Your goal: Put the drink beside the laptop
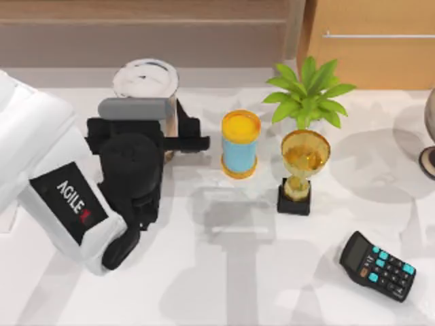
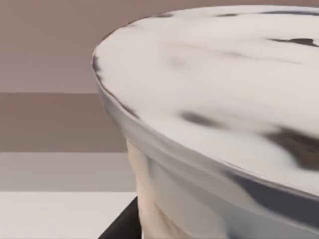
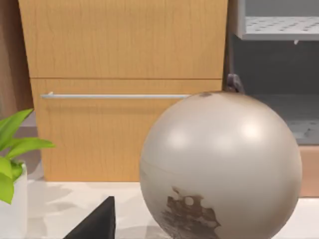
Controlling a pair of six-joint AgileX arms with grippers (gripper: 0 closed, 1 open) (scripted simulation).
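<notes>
The drink (image 1: 146, 78), a clear cup of beige tea under a white lid, stands at the back left of the table. My left gripper (image 1: 178, 136) reaches in from the left and is shut on the drink's body below the lid. In the left wrist view the lid and cup wall of the drink (image 2: 224, 99) are very close, with one dark finger (image 2: 122, 226) against the cup's side. The laptop is out of view. My right gripper (image 3: 94, 226) is parked off to the right, facing a globe.
A blue cylinder with orange ends (image 1: 240, 144) stands just right of the drink. Beyond it are a gold trophy (image 1: 303, 170) and a potted plant (image 1: 309, 95). A black calculator (image 1: 378, 265) lies front right. A globe (image 3: 219, 164) stands at the right edge before a wooden cabinet (image 3: 124, 74).
</notes>
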